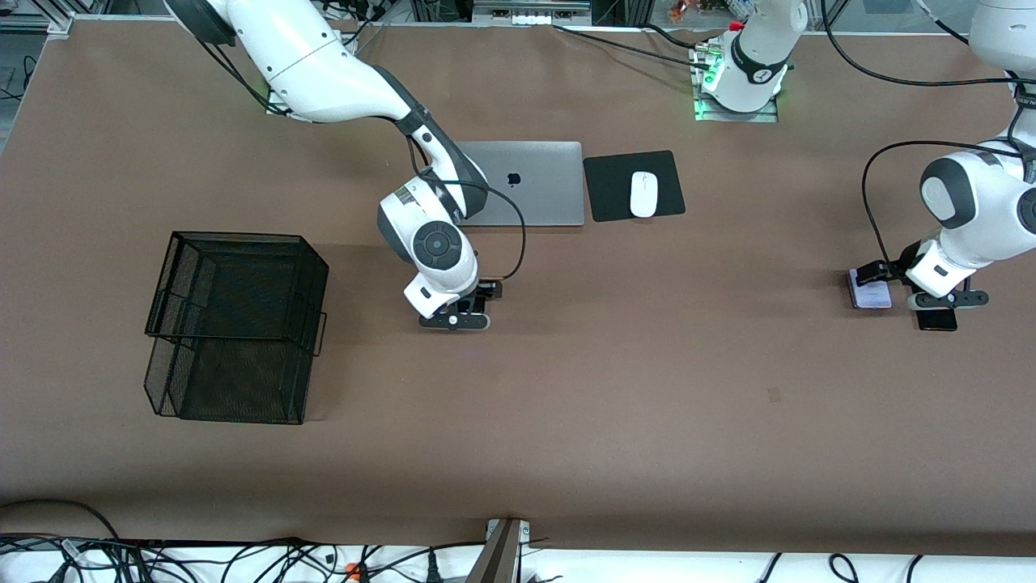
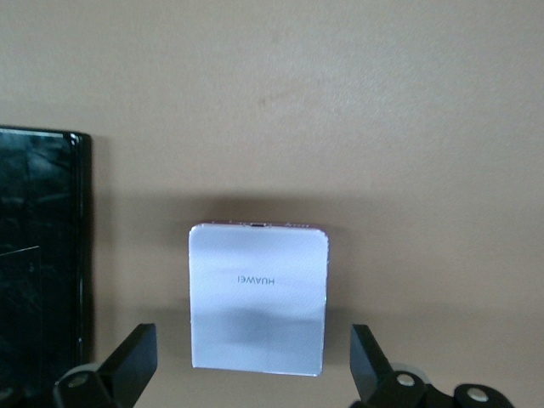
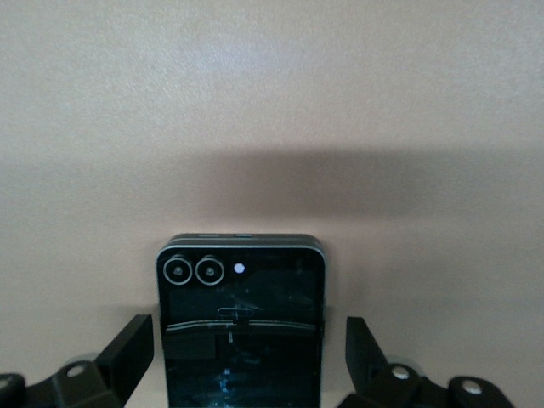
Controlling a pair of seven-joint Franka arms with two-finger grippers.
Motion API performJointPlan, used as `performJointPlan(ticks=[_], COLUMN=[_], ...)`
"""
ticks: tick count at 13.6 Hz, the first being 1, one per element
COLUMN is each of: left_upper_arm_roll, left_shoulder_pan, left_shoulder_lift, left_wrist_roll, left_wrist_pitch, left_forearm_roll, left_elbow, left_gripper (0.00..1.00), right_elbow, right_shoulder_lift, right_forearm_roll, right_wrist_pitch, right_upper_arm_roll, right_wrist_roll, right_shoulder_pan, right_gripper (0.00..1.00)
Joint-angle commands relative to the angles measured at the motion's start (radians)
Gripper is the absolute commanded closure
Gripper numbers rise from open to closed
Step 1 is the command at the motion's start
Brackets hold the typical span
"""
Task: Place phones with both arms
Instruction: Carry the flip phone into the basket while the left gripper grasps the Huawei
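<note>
My right gripper (image 1: 455, 321) hangs low over the middle of the table, open. In the right wrist view its fingers (image 3: 127, 348) straddle the small black phone (image 3: 240, 323) with two camera lenses, which lies flat on the table; the front view hides this phone under the hand. At the left arm's end, my left gripper (image 1: 947, 300) is open above two phones. The white phone (image 2: 257, 297) (image 1: 870, 290) lies flat between its spread fingers (image 2: 370, 361) in the left wrist view. The long black phone (image 2: 38, 255) (image 1: 936, 318) lies beside the white one, partly under the hand.
A black wire basket (image 1: 235, 324) stands toward the right arm's end of the table. A closed silver laptop (image 1: 534, 182) lies near the bases, and beside it a white mouse (image 1: 643, 194) rests on a black pad (image 1: 607, 190).
</note>
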Motion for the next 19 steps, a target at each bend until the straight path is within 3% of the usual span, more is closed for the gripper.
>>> performJointPlan(ticks=[1, 2, 3, 4, 5, 6, 8, 12, 14, 17, 19], left_upper_arm_roll=[-0.015, -0.015, -0.015, -0.015, -0.017, -0.017, -0.023, -0.023, -0.023, -0.023, -0.023], left_shoulder_pan=[0.022, 0.022, 0.022, 0.02, 0.019, 0.017, 0.014, 0.017, 0.017, 0.019, 0.02], left_shoulder_lift=[-0.041, -0.038, -0.034, -0.031, -0.025, -0.02, -0.009, 0.009, 0.026, 0.029, 0.035], left_wrist_roll=[0.0, 0.0, 0.0, -0.003, -0.005, -0.005, -0.005, -0.003, 0.003, 0.006, 0.011], left_wrist_pitch=[0.039, 0.061, 0.066, 0.066, 0.072, 0.087, 0.089, 0.107, 0.125, 0.127, 0.127], left_forearm_roll=[-0.017, -0.017, -0.019, -0.02, -0.048, -0.056, -0.057, -0.059, -0.057, -0.057, -0.057], left_elbow=[-0.052, -0.06, -0.06, -0.06, -0.058, -0.058, -0.058, -0.05, -0.049, -0.046, -0.044], left_gripper=[0.0, 0.0, 0.0, 0.0, 0.0, 0.0, 0.0, 0.0, 0.0, 0.0, 0.0], right_elbow=[-0.001, -0.001, 0.001, 0.001, 0.002, 0.004, 0.016, 0.019, 0.018, -0.015, -0.109], right_shoulder_lift=[0.009, 0.01, 0.01, 0.01, 0.009, 0.006, -0.011, -0.227, -0.311, -0.411, -0.477], right_forearm_roll=[-0.015, -0.016, -0.016, -0.016, -0.016, -0.015, -0.013, 0.004, 0.004, 0.004, 0.004], right_wrist_pitch=[0.011, 0.011, 0.011, 0.011, 0.011, 0.011, 0.003, -0.205, -0.333, -0.476, -0.474], right_upper_arm_roll=[-0.006, -0.006, -0.006, -0.006, -0.006, -0.006, -0.007, -0.038, -0.05, -0.189, -0.3], right_wrist_roll=[-0.007, -0.007, -0.005, -0.007, -0.007, -0.005, -0.016, -0.047, -0.178, -0.408, -0.548], right_shoulder_pan=[0.013, 0.013, 0.013, 0.013, 0.013, 0.011, 0.005, -0.111, -0.183, -0.205, -0.203], right_gripper=[0.0, 0.07, 0.35, 0.57, 0.72, 0.85, 1.0, 1.0, 1.0, 1.0, 1.0])
